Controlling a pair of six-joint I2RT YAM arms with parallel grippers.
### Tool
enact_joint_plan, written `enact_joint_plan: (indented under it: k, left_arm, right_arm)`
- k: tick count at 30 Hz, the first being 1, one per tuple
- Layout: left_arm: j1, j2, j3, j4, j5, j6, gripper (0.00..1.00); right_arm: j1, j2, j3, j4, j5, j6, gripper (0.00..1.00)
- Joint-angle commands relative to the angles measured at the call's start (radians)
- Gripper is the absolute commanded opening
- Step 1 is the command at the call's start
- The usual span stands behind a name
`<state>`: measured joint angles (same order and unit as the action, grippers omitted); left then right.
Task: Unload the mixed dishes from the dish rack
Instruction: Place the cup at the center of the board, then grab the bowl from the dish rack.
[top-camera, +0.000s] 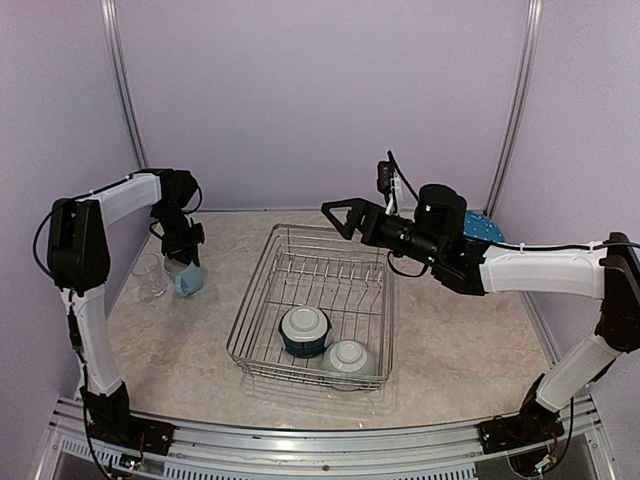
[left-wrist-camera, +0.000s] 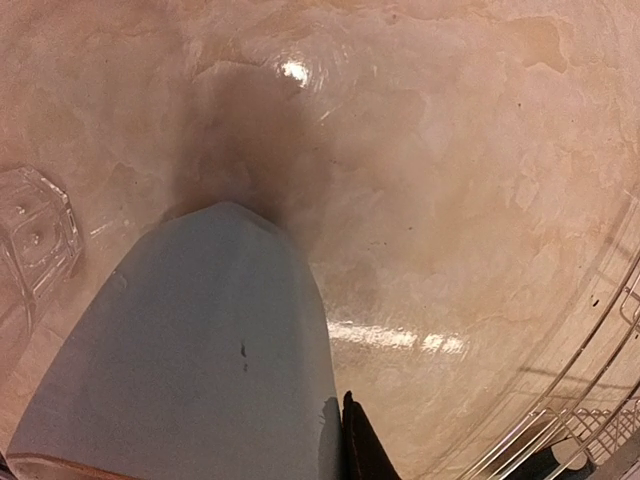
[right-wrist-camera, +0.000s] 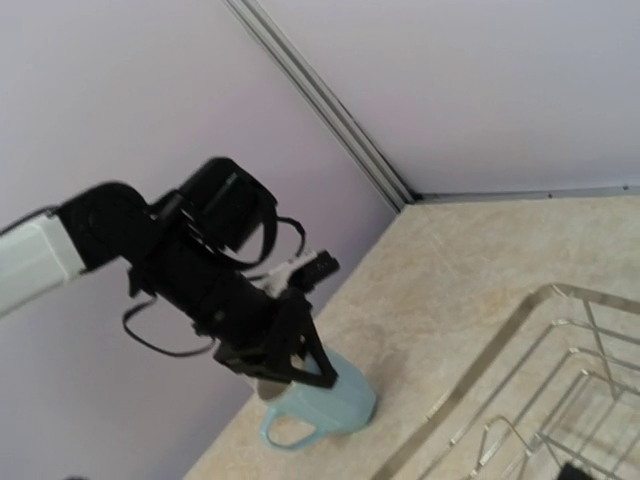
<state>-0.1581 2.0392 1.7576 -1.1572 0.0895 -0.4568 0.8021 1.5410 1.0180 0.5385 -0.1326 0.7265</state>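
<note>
My left gripper (top-camera: 186, 268) is shut on the rim of the light blue mug (top-camera: 189, 283), which is tilted with its base at the table, left of the dish rack (top-camera: 262, 290). The mug fills the lower left of the left wrist view (left-wrist-camera: 200, 350), with one dark finger (left-wrist-camera: 365, 450) against its side. The right wrist view shows the same grip on the mug (right-wrist-camera: 325, 405). The clear glass (top-camera: 150, 277) stands just left of the mug. Two bowls (top-camera: 304, 330) (top-camera: 350, 358) sit in the rack's near end. My right gripper (top-camera: 340, 216) is open and empty above the rack's far edge. The blue plate (top-camera: 484, 226) lies behind my right arm. No yellow-orange plates show.
The glass (left-wrist-camera: 30, 240) and the rack's wire edge (left-wrist-camera: 590, 400) flank the mug in the left wrist view. Purple walls close in the table on three sides. The rack's upright prongs (top-camera: 330, 275) stand bare. Marbled tabletop (top-camera: 470, 340) lies right of the rack.
</note>
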Motion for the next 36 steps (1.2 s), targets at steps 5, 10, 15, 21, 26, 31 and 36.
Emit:
enact_joint_plan:
  k: [5,10,15,21,26,31,36]
  left_arm:
    - [-0.003,0.004,0.043,-0.023,-0.038,0.026,0.32]
    - [-0.009,-0.029,0.037,-0.015,-0.023,0.026,0.42]
    - [-0.029,-0.100,0.004,0.025,-0.015,0.037,0.57]
    - [-0.055,-0.200,-0.036,0.074,-0.042,0.045,0.63]
    - [-0.076,-0.329,-0.111,0.187,-0.011,0.047,0.67]
    - [-0.103,-0.484,-0.209,0.320,-0.016,0.061,0.73]
    - [-0.113,-0.603,-0.292,0.431,-0.005,0.061,0.80]
  right_arm:
    - [0.022,0.005,0.079,-0.198,0.044,-0.121,1.00]
    - [0.053,0.031,0.126,-0.331,0.092,-0.186,1.00]
    - [0.102,0.101,0.218,-0.483,0.114,-0.266,1.00]
    - [0.159,0.192,0.339,-0.736,0.186,-0.382,1.00]
    - [0.206,0.279,0.424,-0.947,0.275,-0.446,1.00]
    - [0.233,0.314,0.500,-1.081,0.243,-0.430,1.00]
    - [0.233,0.318,0.537,-1.207,0.173,-0.389,1.00]
